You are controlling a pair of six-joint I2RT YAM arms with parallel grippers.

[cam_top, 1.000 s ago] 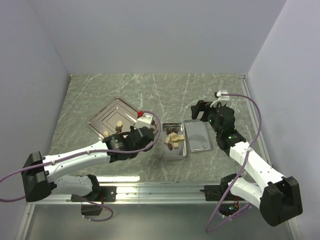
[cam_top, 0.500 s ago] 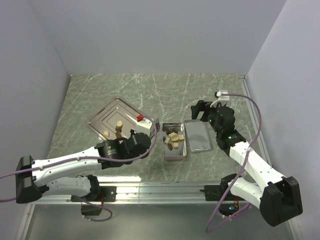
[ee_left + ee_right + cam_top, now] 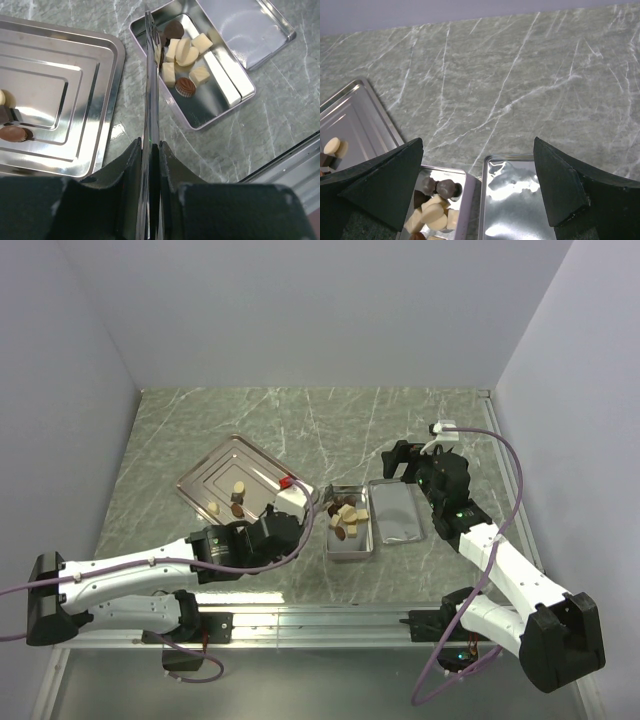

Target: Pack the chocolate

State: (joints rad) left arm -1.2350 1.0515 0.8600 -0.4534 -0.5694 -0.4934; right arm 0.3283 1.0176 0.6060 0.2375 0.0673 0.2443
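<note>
You: left gripper (image 3: 150,147) clamps a thin steel tool (image 3: 151,100), tip over the tin (image 3: 200,105), tray-side wall | right gripper (image 3: 479,145) gapes, empty | most chocolate (image 3: 182,50) in tin; four lumps (image 3: 12,133) on the tray (image 3: 75,75), left of your tool, left arm nearer.

The right end effector (image 3: 479,150) has matt black, plastic-looking fingers (image 3: 560,185). Beyond it, the bench (image 3: 520,75) looks like smooth green stone veined white. Close beneath it, the tin (image 3: 210,105) and lid (image 3: 515,200) are mirror-bright metal, like the ridged tray (image 3: 355,120) to its left. The chocolate (image 3: 432,212) is smooth, its dark pieces glossier.
</note>
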